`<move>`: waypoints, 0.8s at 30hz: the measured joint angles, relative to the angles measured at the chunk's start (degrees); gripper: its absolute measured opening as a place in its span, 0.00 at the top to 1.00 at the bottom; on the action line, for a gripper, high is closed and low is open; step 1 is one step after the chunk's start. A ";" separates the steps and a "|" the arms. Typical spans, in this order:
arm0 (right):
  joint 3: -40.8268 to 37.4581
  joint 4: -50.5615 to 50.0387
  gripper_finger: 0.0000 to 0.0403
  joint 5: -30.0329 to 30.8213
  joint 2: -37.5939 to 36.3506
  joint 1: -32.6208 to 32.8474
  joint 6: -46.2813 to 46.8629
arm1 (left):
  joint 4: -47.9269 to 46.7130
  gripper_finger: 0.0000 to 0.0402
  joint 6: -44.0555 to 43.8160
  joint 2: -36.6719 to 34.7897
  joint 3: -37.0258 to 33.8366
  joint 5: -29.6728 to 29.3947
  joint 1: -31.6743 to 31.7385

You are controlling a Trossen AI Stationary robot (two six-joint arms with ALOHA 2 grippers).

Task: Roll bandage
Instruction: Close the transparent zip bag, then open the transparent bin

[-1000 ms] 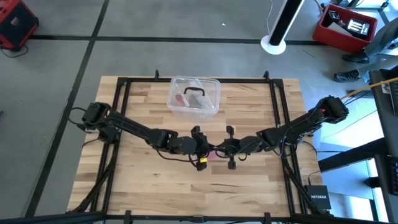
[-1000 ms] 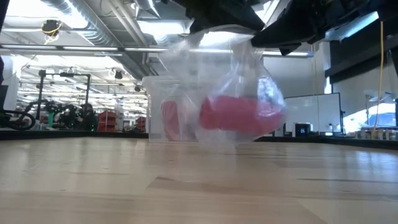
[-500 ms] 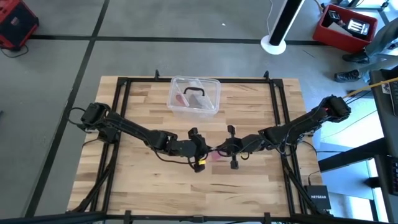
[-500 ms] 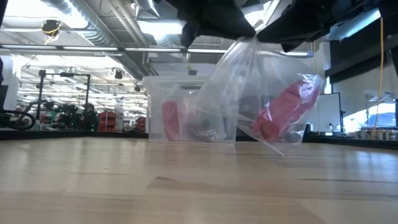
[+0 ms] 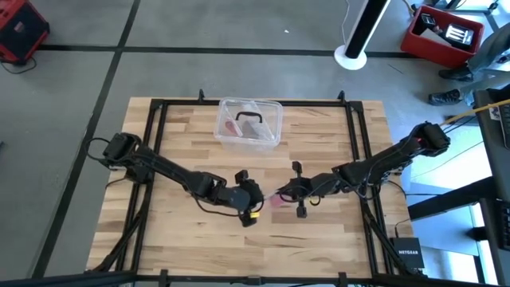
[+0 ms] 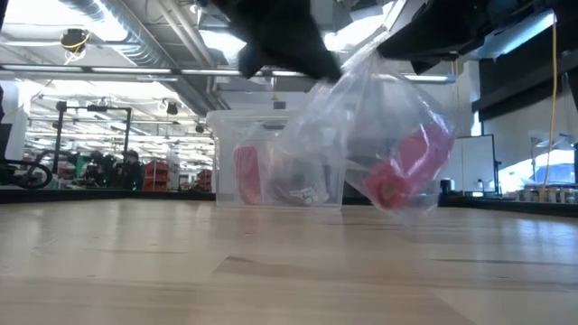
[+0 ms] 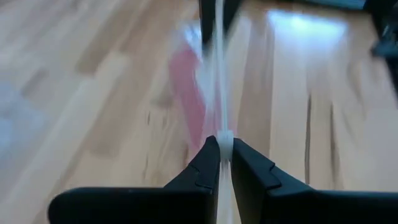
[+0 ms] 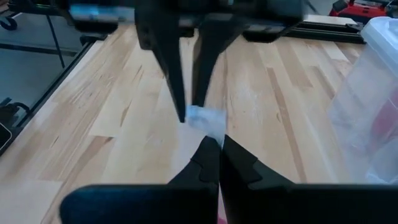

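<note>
The pink bandage (image 6: 406, 169) is a short roll inside a crumpled clear plastic wrapper (image 6: 366, 126). It hangs tilted above the table, near the table's middle. It shows as a pink patch in the high view (image 5: 275, 200) and in the left wrist view (image 7: 186, 93). My left gripper (image 5: 261, 196) and my right gripper (image 5: 280, 194) face each other just above it. Each is shut on the wrapper. My left gripper pinches a thin edge of the wrapper's film (image 7: 224, 135) between its two fingers, coming slanted downward from the table's left. The film runs taut from it to the other gripper. My right gripper pinches the wrapper's film (image 8: 204, 118) between its two fingers, coming level from the table's right. The wrapper with the roll hangs below the fingers, clear of the table.
A clear plastic box (image 5: 249, 123) with a pink item and a dark item stands at the table's far middle; it also shows behind the wrapper in the low view (image 6: 262, 162). Bare wood (image 5: 183, 239) lies near the front edge.
My left gripper has drawn back toward the table's left and near edge, still shut on the wrapper. The film has been stretched out between the grippers. The roll inside, level a second ago, has tipped so that one end points down.
</note>
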 joint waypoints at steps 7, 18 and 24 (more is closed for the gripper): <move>0.00 -2.12 1.00 0.58 -4.81 -0.01 -0.37 | -9.03 0.97 -5.05 0.14 -0.11 -0.11 -2.05; -0.02 -6.48 1.00 0.24 -8.59 -0.03 0.95 | -12.23 0.92 -7.67 -0.22 0.02 -0.27 -3.31; 0.15 -9.87 1.00 0.63 -9.20 -0.05 4.00 | -17.61 0.79 -3.40 -4.47 3.01 0.54 -3.01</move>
